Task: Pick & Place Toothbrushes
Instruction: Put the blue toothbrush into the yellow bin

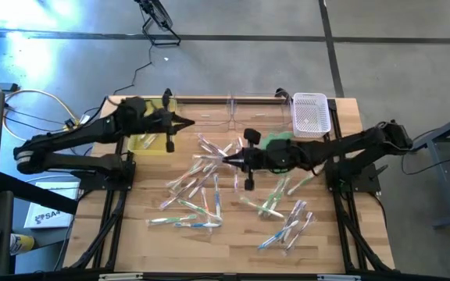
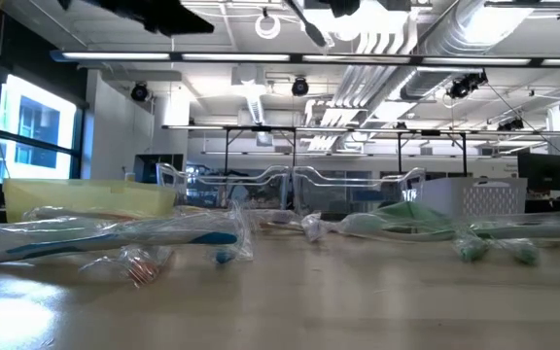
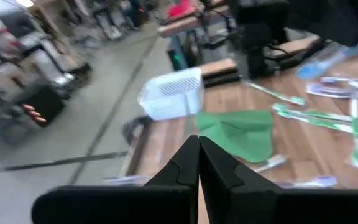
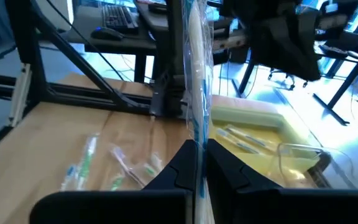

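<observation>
Several wrapped toothbrushes lie scattered on the wooden table, whitish with green, blue or pink parts. My right gripper hovers above them at mid-table, pointing toward the table's left, shut on one blue-and-white toothbrush. My left gripper hangs shut and empty above the far left part of the table, next to a yellow tray. That tray holds a few toothbrushes. My right gripper pinches the wrapped toothbrush between its two fingertips, close to one end of the brush. The fingers come nearly level from the table's right and lie across it. Most of its length sticks out on one side of the fingers, clear of the table.
A flat green cloth lies under my right arm. A white perforated basket stands at the far right, and clear containers line the far edge. The near part of the table has bare wood between the brushes.
</observation>
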Robot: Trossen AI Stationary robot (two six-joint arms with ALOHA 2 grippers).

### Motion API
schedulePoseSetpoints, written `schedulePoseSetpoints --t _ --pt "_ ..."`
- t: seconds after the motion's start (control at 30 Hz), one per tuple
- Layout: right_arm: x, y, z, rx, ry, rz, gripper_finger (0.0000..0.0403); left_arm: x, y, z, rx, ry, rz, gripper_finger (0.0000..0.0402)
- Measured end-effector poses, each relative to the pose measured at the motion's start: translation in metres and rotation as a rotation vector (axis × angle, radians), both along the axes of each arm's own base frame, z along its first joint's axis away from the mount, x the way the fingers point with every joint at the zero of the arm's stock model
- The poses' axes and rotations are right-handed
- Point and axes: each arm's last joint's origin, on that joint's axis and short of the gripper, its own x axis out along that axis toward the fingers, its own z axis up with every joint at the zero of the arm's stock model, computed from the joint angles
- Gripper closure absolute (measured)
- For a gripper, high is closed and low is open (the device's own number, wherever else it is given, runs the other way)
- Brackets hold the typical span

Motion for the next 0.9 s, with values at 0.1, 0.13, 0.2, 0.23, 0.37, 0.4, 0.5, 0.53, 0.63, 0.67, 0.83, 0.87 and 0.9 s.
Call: schedulePoseSetpoints --t 0.1,0.13,0.2,0.23,0.37,0.4,0.5,0.53,0.63,0.67,0.83,0.87,0.9 --pt "0.001 -0.013 0.001 -0.019 -0.002 -0.009 0.0395 0.013 0.012 -0.004 -0.017 -0.033 -0.088 0.0401" --pt "0.001 -0.018 0.001 -0.021 -0.003 -0.016 0.0395 0.018 0.015 -0.005 -0.014 -0.052 -0.119 0.0401" --pt "0.001 -0.026 0.002 -0.018 -0.004 -0.025 0.0395 0.027 0.021 -0.006 -0.003 -0.093 -0.181 0.0401" --pt "0.001 -0.029 0.002 -0.017 -0.009 -0.028 0.0395 0.032 0.023 -0.006 0.003 -0.114 -0.214 0.0401" --pt "0.001 -0.037 0.006 -0.042 -0.034 -0.049 0.0395 0.049 0.028 -0.014 0.006 -0.15 -0.294 0.0401" --pt "0.0 -0.039 0.008 -0.045 -0.043 -0.054 0.0395 0.051 0.029 -0.015 0.004 -0.157 -0.295 0.0401" --pt "-0.003 -0.043 0.014 -0.046 -0.076 -0.067 0.0395 0.055 0.031 -0.016 -0.006 -0.172 -0.293 0.0401" --pt "-0.004 -0.044 0.015 -0.046 -0.081 -0.072 0.0395 0.056 0.031 -0.016 -0.016 -0.178 -0.292 0.0401" --pt "-0.004 -0.047 0.016 -0.046 -0.088 -0.083 0.0395 0.056 0.031 -0.013 -0.056 -0.204 -0.291 0.0401" --pt "-0.004 -0.048 0.016 -0.049 -0.09 -0.085 0.0395 0.056 0.031 -0.013 -0.061 -0.212 -0.292 0.0401" --pt "-0.004 -0.049 0.017 -0.106 -0.091 -0.129 0.0395 0.055 0.031 -0.005 -0.021 -0.278 -0.313 0.0376" --pt "-0.004 -0.049 0.017 -0.113 -0.091 -0.138 0.0395 0.055 0.03 -0.003 -0.011 -0.293 -0.327 0.0367" --pt "-0.004 -0.05 0.018 -0.121 -0.095 -0.149 0.0395 0.054 0.03 -0.002 0.0 -0.308 -0.339 0.0356"
